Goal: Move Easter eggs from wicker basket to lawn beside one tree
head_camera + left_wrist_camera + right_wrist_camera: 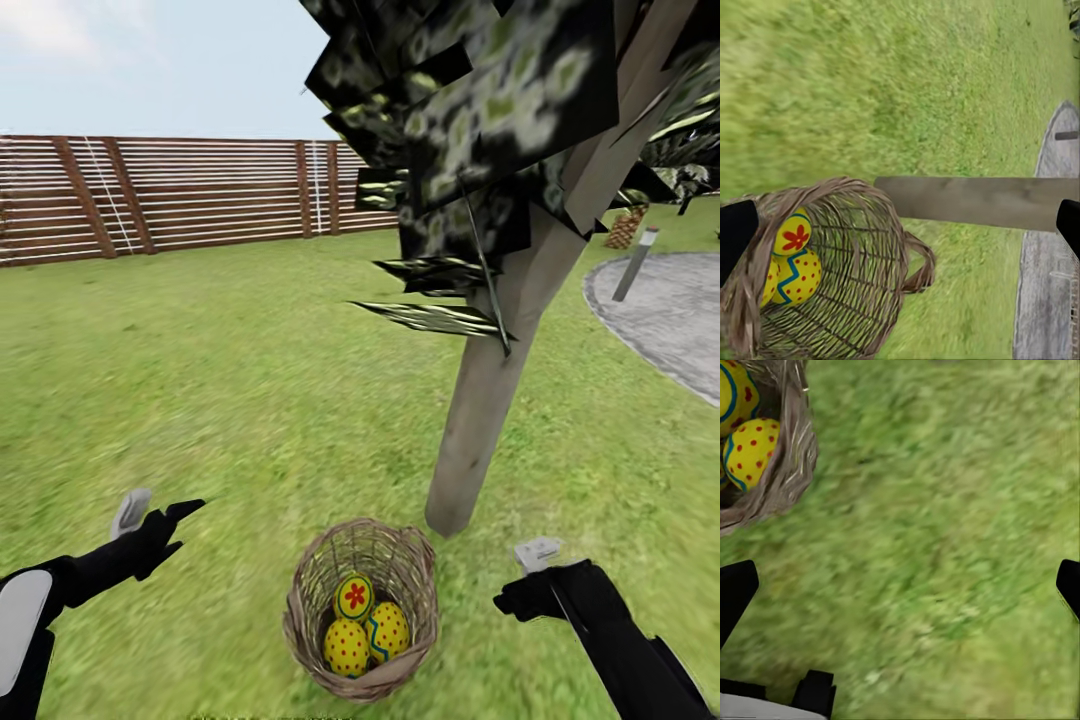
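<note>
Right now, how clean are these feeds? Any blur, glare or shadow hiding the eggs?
Head view: the three Easter eggs in the wicker basket read sharp, no glare, flat light; tree leaves look blocky. Left wrist view: lawn smeared soft. Right wrist view: grass blurred, red-dotted egg still legible.

There is no text, label, brand, number or sign to read here; the eggs (362,622) carry only painted patterns, not letters.
</note>
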You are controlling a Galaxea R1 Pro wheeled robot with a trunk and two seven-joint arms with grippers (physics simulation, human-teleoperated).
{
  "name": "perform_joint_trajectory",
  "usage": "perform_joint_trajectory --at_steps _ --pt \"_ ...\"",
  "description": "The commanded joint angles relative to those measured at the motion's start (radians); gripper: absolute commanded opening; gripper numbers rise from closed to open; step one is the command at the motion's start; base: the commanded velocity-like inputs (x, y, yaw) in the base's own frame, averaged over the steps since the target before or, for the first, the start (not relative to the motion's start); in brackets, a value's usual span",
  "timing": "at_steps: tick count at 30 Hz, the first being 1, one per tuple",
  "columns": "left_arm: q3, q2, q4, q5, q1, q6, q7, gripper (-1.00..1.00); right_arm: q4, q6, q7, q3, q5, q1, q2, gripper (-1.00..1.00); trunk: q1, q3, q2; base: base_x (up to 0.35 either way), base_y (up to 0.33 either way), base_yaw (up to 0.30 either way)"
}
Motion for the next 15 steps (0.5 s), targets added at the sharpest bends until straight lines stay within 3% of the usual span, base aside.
perform_joint_trajectory --at_steps 1,3,8,9,11,12,13,15 --pt "0.001 0.000 0.000 0.011 -0.001 0.004 0.010 1.00 -0.005 0.003 0.008 0.022 0.013 -0.001 0.000 1.00 0.000 -0.002 0.000 -0.001 0.000 0.270" --pt "0.001 0.000 0.000 0.011 -0.001 0.004 0.010 1.00 -0.018 0.004 0.008 0.062 0.014 -0.001 0.018 1.00 0.000 -0.004 0.000 0.000 0.000 0.258" --pt "0.001 -0.001 0.000 0.011 -0.001 0.004 0.009 1.00 -0.051 0.004 0.007 0.102 0.030 -0.017 0.094 1.00 0.000 -0.009 0.000 0.000 0.000 0.235" --pt "0.000 -0.001 0.000 0.011 -0.001 0.004 0.009 1.00 -0.054 0.003 0.007 0.143 0.035 -0.022 0.128 1.00 0.000 -0.010 0.000 0.000 0.000 0.219" --pt "-0.002 -0.001 0.000 0.011 -0.001 0.004 0.009 1.00 -0.056 0.003 0.004 0.184 0.045 -0.025 0.154 1.00 0.000 -0.012 0.000 0.000 0.000 0.216" --pt "-0.003 -0.002 0.000 0.011 -0.001 0.004 0.009 1.00 -0.057 0.003 0.004 0.196 0.053 -0.027 0.165 1.00 0.000 -0.013 0.000 0.000 0.000 0.214" --pt "-0.004 -0.002 0.000 0.011 -0.001 0.004 0.009 1.00 -0.065 0.003 0.003 0.209 0.071 -0.033 0.195 1.00 0.000 -0.014 0.000 0.015 0.000 0.199" --pt "-0.005 -0.002 0.000 0.011 -0.001 0.003 0.009 1.00 -0.069 0.003 0.001 0.214 0.099 -0.037 0.231 1.00 0.000 -0.016 0.000 0.058 0.000 0.114"
